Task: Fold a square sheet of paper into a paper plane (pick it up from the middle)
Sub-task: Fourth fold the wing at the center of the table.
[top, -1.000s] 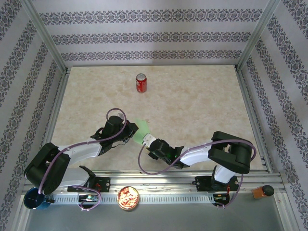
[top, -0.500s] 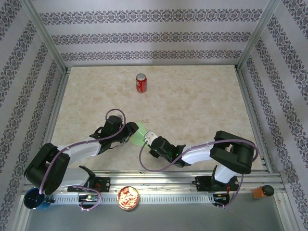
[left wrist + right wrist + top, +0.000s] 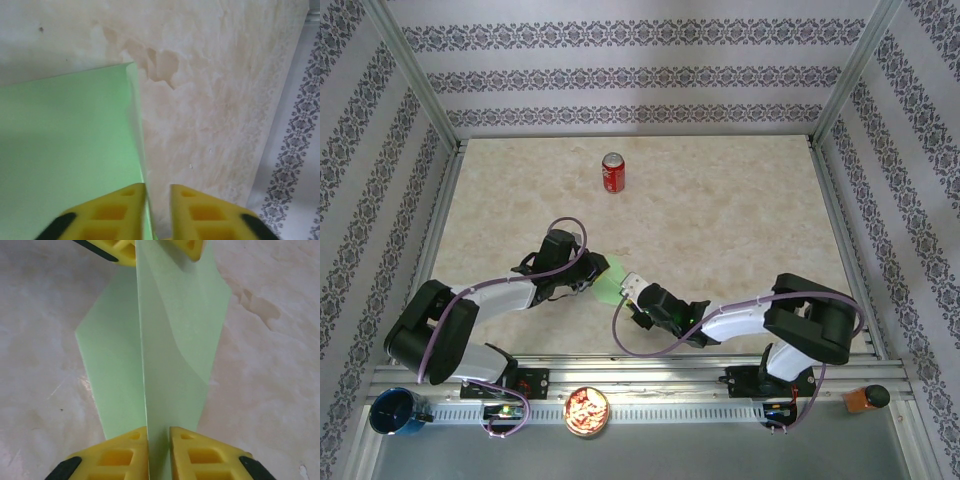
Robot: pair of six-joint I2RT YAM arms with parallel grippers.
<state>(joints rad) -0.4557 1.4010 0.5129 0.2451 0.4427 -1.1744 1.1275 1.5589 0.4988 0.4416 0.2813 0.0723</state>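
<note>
Since a second ago the left hand (image 3: 588,278) has slid slightly right and the right hand (image 3: 628,288) has hardly moved. Between them the light-green sheet of paper (image 3: 610,281) stands as a raised fold over the worktop (image 3: 720,220), nearer its front edge. My right hand pinches its near end; the left hand's fingers sit nearly together astride the far end, and I cannot tell whether they grip.

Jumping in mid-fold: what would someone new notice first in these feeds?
The light-green paper stands out first, pinched along a raised fold between the left gripper and the right gripper, front and centre over the marbled table. Behind it, a lone red can stands upright toward the far edge.
</note>
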